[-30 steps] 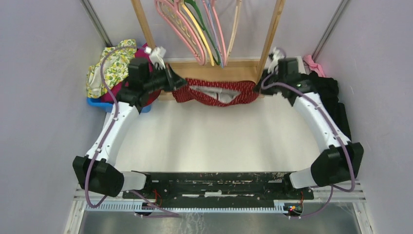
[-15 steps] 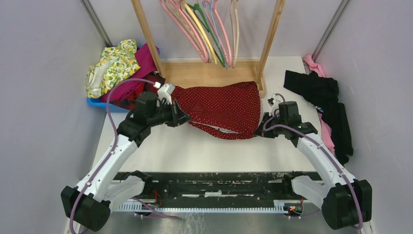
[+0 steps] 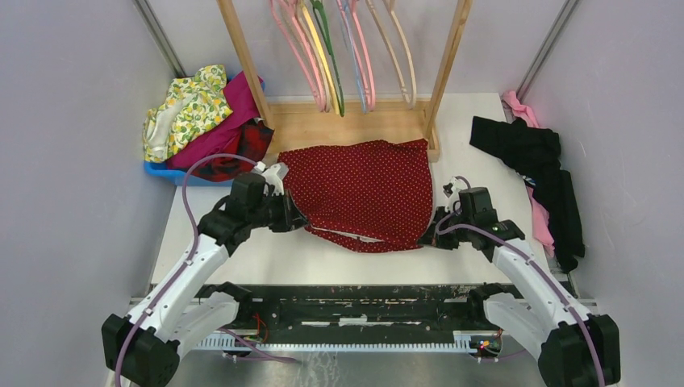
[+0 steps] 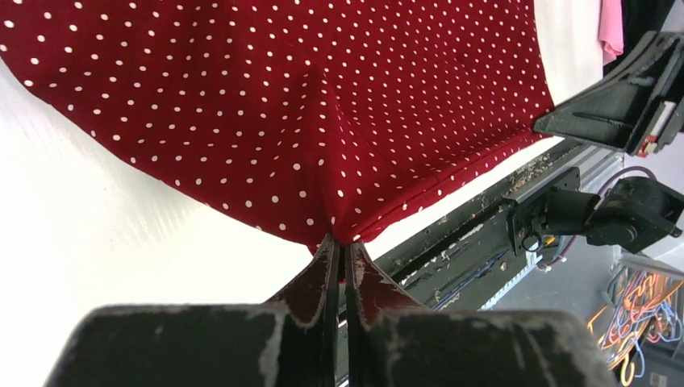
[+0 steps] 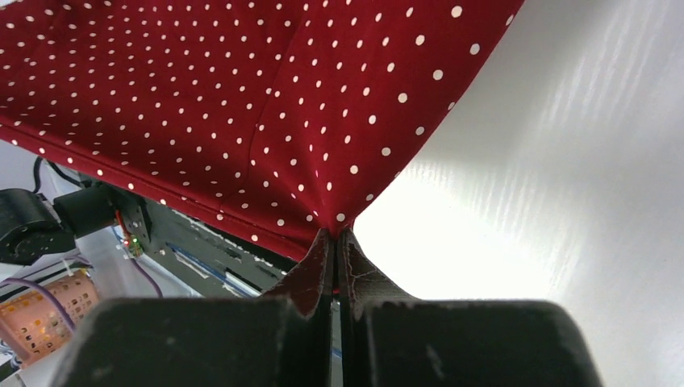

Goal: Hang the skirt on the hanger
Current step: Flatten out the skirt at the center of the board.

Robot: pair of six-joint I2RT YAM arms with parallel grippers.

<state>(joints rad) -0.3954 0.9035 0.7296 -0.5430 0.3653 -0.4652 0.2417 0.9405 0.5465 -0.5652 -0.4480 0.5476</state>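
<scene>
The dark-red polka-dot skirt (image 3: 363, 189) lies spread on the white table, its far edge against the wooden rack base. My left gripper (image 3: 294, 219) is shut on the skirt's near left corner. My right gripper (image 3: 427, 240) is shut on its near right corner. In the left wrist view the fingertips (image 4: 339, 242) pinch the skirt (image 4: 306, 105). In the right wrist view the fingertips (image 5: 335, 235) pinch the skirt (image 5: 242, 105). The thin lilac-blue hanger (image 3: 352, 60) hangs on the rack among the other hangers.
The wooden rack (image 3: 355, 125) stands at the back with pink, yellow, green and wooden hangers. A pile of clothes (image 3: 202, 117) sits in a blue bin at back left. Black and pink garments (image 3: 540, 173) lie along the right side.
Both grippers have pulled the skirt from the rack base toward the near side, and it has gone from bunched to spread flat. The hangers on the rack have swung.
</scene>
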